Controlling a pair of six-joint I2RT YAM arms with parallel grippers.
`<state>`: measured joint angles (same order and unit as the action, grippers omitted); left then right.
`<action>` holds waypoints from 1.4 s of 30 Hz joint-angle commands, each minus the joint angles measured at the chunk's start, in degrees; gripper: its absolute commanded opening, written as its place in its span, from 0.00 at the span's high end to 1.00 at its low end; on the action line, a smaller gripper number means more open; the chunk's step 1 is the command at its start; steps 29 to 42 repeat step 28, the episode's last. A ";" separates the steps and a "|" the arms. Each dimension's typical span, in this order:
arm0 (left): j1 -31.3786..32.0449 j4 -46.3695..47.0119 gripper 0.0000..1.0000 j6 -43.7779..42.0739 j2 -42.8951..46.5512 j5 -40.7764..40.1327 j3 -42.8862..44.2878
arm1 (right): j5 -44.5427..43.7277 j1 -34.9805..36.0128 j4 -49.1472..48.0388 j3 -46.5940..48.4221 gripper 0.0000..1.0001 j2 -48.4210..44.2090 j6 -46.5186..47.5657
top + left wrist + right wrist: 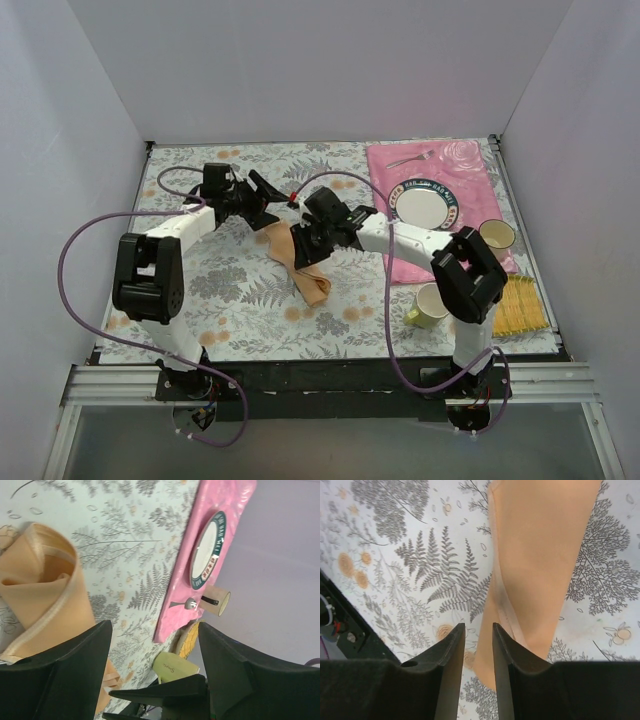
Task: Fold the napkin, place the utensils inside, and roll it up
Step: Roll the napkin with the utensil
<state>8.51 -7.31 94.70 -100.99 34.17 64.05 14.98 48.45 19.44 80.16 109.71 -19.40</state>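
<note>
Peach napkin (308, 280) lies crumpled in a long, perhaps half-rolled strip.

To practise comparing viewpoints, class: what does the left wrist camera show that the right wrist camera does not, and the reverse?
Only the left wrist view: the glossy pink rose-print placemat, the round white plate with a dark rim on it, a slim silver spoon, a cream cup, and the left gripper, fingers wide apart with nothing between. Only the right wrist view: the black table edge. Both: the right gripper, fingers nearly together, and the peach-orange cloth napkin lying on the fern-print tablecloth.
</note>
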 commanded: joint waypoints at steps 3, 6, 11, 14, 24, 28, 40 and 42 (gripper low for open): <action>0.80 -4.55 0.31 -2.93 11.15 -0.07 2.40 | -3.98 -0.02 4.64 2.55 0.60 -11.51 0.15; 1.86 -5.96 0.28 -5.39 15.90 1.33 0.73 | -8.89 -0.11 6.30 -1.14 0.56 -18.18 0.06; 6.77 -6.93 0.09 -9.00 27.48 -0.06 -0.25 | -21.03 -0.11 9.39 -9.12 0.47 -34.53 -1.25; 15.46 -7.72 0.04 -9.27 31.28 -6.56 3.60 | -28.76 -0.11 9.03 -14.48 0.23 -48.86 -5.55; 35.08 -7.28 0.02 -10.32 30.77 -21.69 7.93 | -31.51 -0.11 10.35 -21.01 0.01 -73.40 -8.56; 35.17 -7.36 0.02 -10.85 31.64 -22.66 7.93 | -33.27 -0.11 12.64 -19.95 0.01 -74.90 -7.59; 35.17 -7.36 0.02 -10.85 31.64 -22.66 7.93 | -33.27 -0.11 12.64 -19.95 0.01 -74.90 -7.59; 35.17 -7.36 0.02 -10.85 31.64 -22.66 7.93 | -33.27 -0.11 12.64 -19.95 0.01 -74.90 -7.59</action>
